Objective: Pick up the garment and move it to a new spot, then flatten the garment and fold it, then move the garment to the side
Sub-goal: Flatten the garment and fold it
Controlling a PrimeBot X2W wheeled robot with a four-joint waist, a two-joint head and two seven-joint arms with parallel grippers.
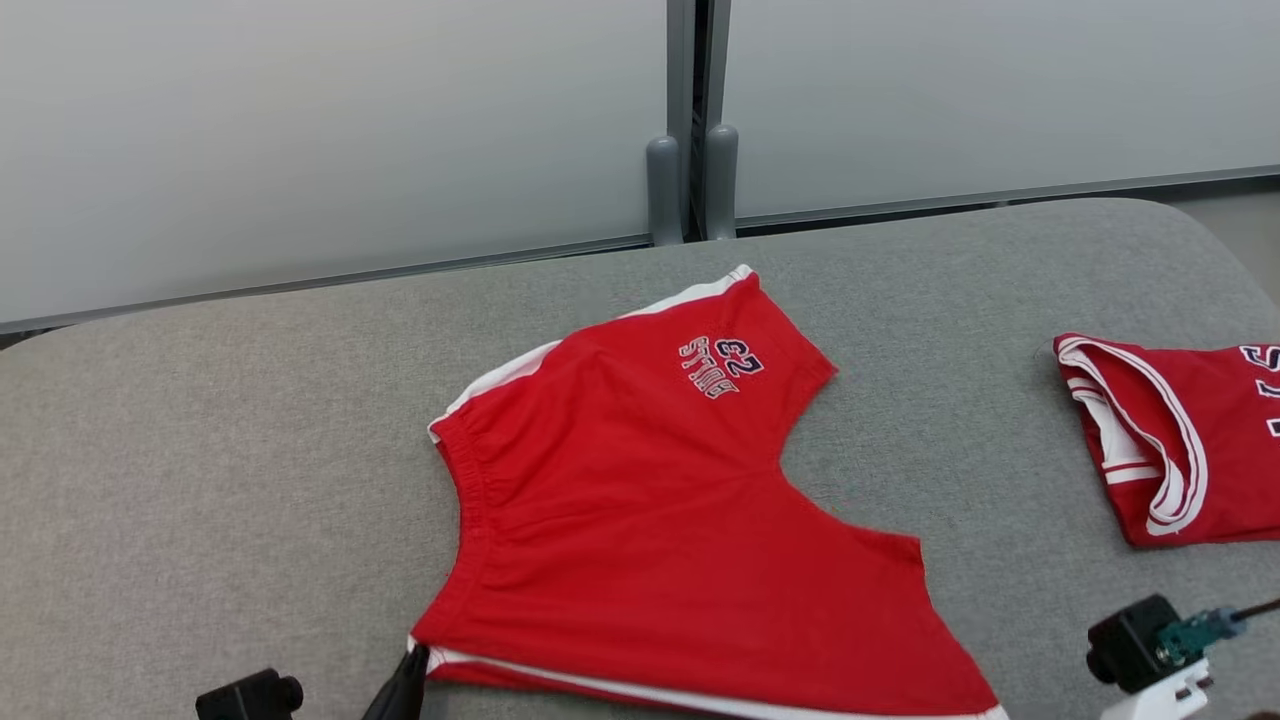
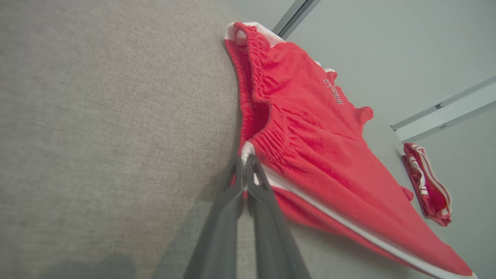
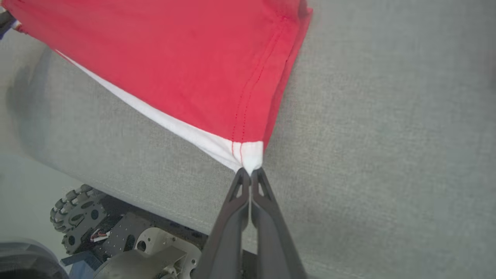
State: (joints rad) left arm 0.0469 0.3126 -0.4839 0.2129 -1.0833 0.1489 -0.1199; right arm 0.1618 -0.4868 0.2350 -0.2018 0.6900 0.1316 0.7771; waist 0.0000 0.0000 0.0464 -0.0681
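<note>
my left end effector [image 2: 245, 159]: clamped on the red shorts [image 1: 640, 500], waistband corner
my right end effector [image 3: 250, 173]: pinching their white hem corner
tabletop [image 1: 200, 450]: grey fabric, pale wall [image 1: 300, 150] behind

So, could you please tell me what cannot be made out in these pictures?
- Head view: the red shorts' near right corner is cut off by the bottom edge.
- Head view: the second red garment runs past the right edge, lettering incomplete.
- Left wrist view: the shorts' print is too small to read.
</note>
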